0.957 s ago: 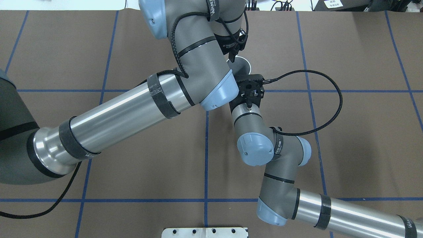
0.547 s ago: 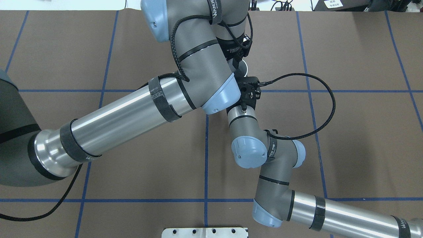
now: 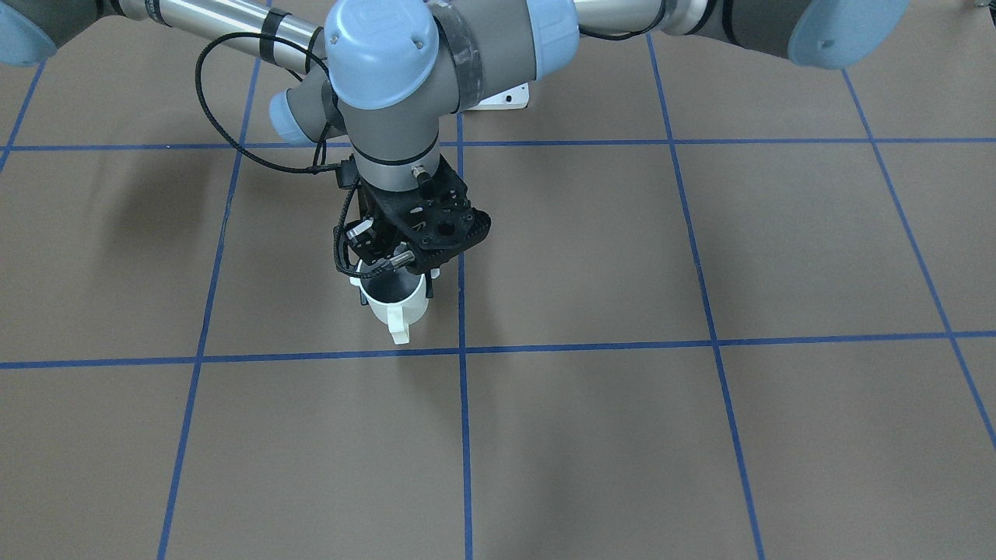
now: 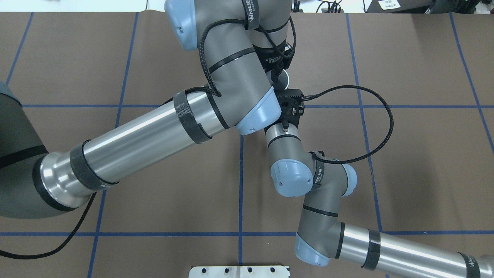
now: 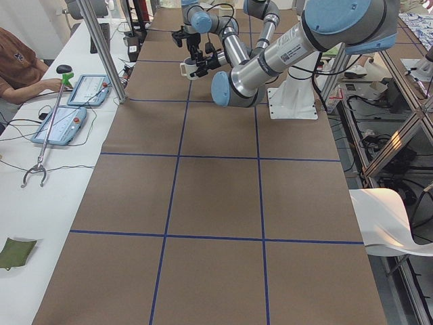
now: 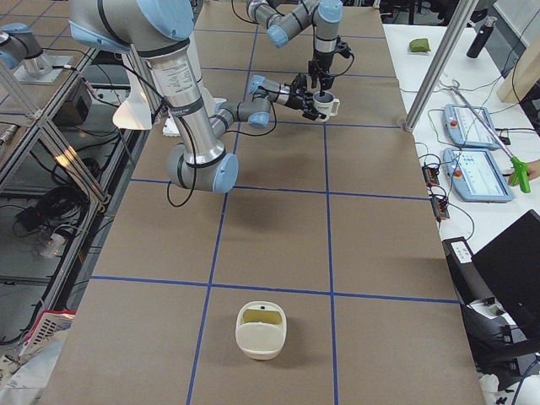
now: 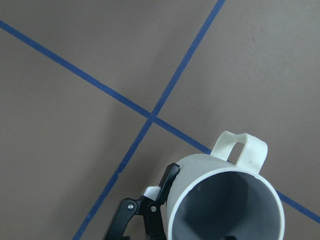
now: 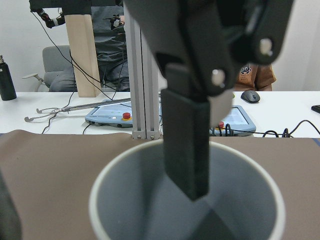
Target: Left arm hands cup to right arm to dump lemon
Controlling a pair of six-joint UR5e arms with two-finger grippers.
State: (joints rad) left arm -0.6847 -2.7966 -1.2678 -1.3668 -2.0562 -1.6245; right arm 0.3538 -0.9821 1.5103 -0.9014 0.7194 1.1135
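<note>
In the last second the left arm point(image 4: 154, 131) has hardly shifted. Its gripper point(image 3: 405, 278) hangs straight down over the cup point(image 3: 398, 305). One finger point(image 8: 186, 150) dips inside the mouth and the other is hidden, so I judge it still closing on the rim. The cup has stayed just left of the blue tape line point(image 3: 461, 257), and less of its rim now shows from overhead. It hangs well above the brown table cover point(image 4: 424, 154).

There is no clear change on the right. The right arm point(image 4: 405, 251) is tucked in close to the left wrist, and over the last half second it barely moved. Its gripper point(image 3: 395, 295) now straddles the cup body, and one finger point(image 7: 165, 185) lies against or just beside the wall. I cannot tell whether it has clamped yet.

The approach looks finished, with the hand-over at the point of the second grip. The right claw would let go only after that.

The cup is upright, with its long axis vertical and its mouth facing up. Its handle point(image 3: 399, 330) points to the far side, away from the robot. The right gripper comes in from the near side, opposite the handle, so the handle stays clear. The lemon shows in no view, since the cup's floor is hidden.
</note>
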